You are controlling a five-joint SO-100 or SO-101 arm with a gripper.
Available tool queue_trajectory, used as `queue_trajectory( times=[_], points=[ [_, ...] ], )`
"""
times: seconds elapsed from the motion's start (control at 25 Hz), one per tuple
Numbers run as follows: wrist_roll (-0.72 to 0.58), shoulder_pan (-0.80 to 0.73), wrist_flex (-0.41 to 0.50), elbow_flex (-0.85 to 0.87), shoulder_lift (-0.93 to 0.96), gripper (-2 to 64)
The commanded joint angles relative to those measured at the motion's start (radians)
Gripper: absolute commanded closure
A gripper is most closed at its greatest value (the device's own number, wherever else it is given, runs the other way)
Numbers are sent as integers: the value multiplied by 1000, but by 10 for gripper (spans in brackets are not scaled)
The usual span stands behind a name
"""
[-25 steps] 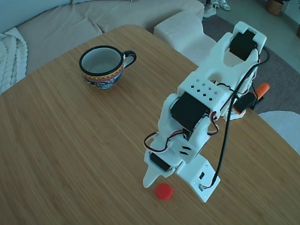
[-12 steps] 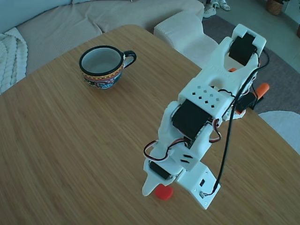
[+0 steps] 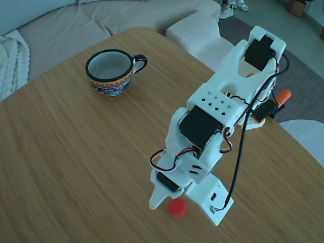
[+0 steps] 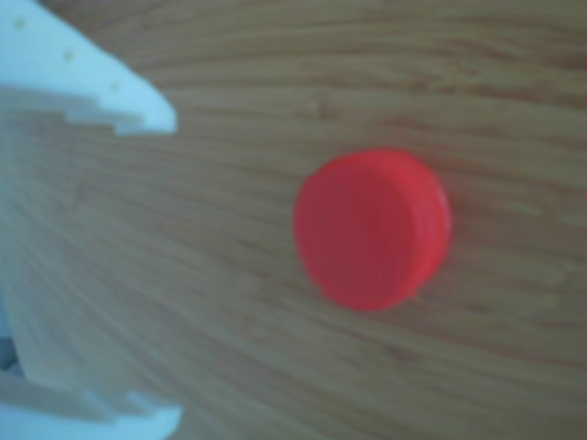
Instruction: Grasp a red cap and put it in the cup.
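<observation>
Cap (image 3: pixel 177 207) first: a small, flat, round disc of smooth bright-red plastic, lying flat side up on the table (image 3: pixel 76 152) near the lower edge of the fixed view. In the other view the cap (image 4: pixel 371 229) shows a plain matte top and a low, slightly rounded side wall, resting on the bare wood with nothing touching it.

The table is pale wood with fine, straight, bamboo-like grain running in long streaks, and it has a rounded edge. The cup (image 3: pixel 110 72) stands upright well apart from the cap, toward the upper left of the fixed view. It is a squat, wide glazed mug, white inside, with a black rim and a black loop handle pointing right, and a busy multicoloured band around its outside. It looks empty.

The arm is white printed plastic with blocky black motors, a perforated panel and loose wires. It reaches down from the upper right of the fixed view, and its gripper (image 3: pixel 169 201) is down at the table beside the cap. One pointed white finger (image 3: pixel 157 197) stands just left of the cap, and a flat white plate-like part sits just to the cap's right. In the other view the gripper (image 4: pixel 170 266) comes in from the left edge, its two white fingertips spread wide apart, one above and one below. The cap lies to their right, beyond the tips and not between them. The gripper is spread and grips nothing.

An orange clamp handle (image 3: pixel 283 95) sticks out by the arm's base at the table's right edge.
</observation>
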Motion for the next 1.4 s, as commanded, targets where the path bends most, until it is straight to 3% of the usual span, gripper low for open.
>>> queue_trajectory(
  times=[0.0, 0.52, 1.36],
  points=[
    [8, -3, 2, 6, 17, 250],
    [26, -149, -14, 18, 15, 250],
    [26, -129, -41, 9, -92, 250]
  ],
)
